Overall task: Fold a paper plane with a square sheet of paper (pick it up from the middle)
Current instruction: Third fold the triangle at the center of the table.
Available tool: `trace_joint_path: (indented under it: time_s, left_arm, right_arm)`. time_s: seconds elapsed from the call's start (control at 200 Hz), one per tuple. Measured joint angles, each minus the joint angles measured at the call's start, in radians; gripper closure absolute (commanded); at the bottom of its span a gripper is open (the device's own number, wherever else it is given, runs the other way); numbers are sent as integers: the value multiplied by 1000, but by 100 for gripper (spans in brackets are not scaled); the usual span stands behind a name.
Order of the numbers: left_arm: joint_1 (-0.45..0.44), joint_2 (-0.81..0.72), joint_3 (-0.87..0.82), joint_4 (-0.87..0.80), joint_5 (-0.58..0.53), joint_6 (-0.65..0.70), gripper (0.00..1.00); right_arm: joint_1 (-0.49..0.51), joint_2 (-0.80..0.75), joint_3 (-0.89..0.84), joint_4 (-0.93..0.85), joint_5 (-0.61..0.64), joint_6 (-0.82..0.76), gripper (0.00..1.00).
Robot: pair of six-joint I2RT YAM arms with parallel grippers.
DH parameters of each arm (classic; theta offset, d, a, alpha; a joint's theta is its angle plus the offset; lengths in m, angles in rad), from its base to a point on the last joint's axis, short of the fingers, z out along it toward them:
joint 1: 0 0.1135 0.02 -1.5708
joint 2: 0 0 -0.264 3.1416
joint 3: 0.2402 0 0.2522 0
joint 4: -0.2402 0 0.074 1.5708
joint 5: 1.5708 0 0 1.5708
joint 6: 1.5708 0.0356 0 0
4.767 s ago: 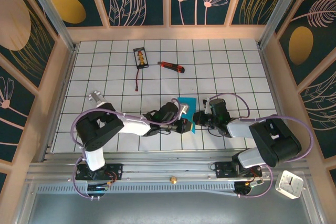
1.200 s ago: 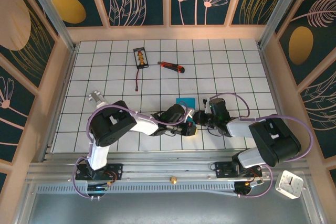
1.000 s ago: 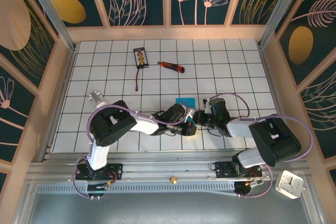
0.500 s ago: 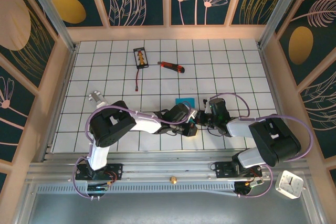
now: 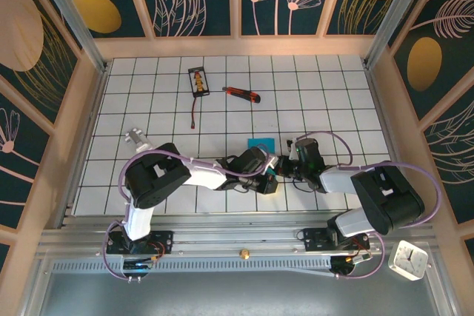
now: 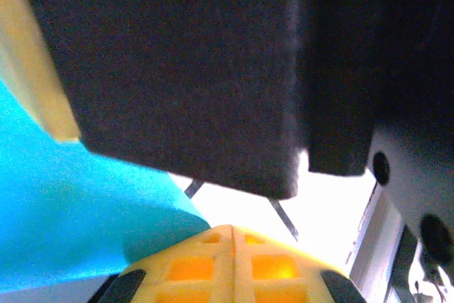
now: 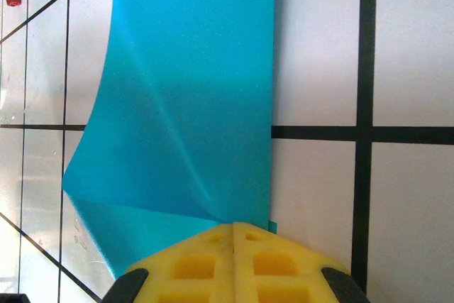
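**A:** Start from the utility knife (image 5: pixel 241 94), far out on the table (image 5: pixel 333 94). Where's the square sheet of paper (image 5: pixel 261 143) from there?

**B:** It's nearer the arm bases than the knife and a touch to its right, well apart from it. It's cyan and partly folded. The right wrist view shows one flap lifted off the tiles, with a diagonal crease running down it.

**A:** And the right gripper (image 7: pixel 233 230)?

**B:** It sits at the edge of the sheet farthest from the knife. Its yellow pads (image 7: pixel 191 267) are pressed together with no gap at the seam. The crease runs straight into them, so it's pinching the sheet's near corner.

**A:** Left gripper (image 6: pixel 232 235)?

**B:** It points in from the left, nose to nose with the right one, also on the side of the sheet away from the knife. Its fingers are clenched tight too. Cyan paper lies just beside them in its own wrist view. That picture is blurred and crowded, though, so I can't tell whether any paper is caught between them.

**A:** Anything else by the knife?

**B:** A small black pack (image 5: pixel 198 81) lies just to its left, flat on the tiles.
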Motion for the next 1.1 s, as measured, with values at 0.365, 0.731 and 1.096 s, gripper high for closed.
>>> trace_joint_path:
  time_s: [0.365, 0.731, 1.096]
  left_arm:
    - [-30, -89, -88, 57, 107, -2, 100]
    - [147, -154, -149, 143, 48, -111, 100]
    - [170, -68, -30, 75, 5, -94, 100]
  right_arm:
    - [-1, 2, 0, 2, -2, 5, 100]
    - [-2, 3, 0, 2, -2, 8, 100]
    - [-2, 8, 0, 5, -3, 8, 100]
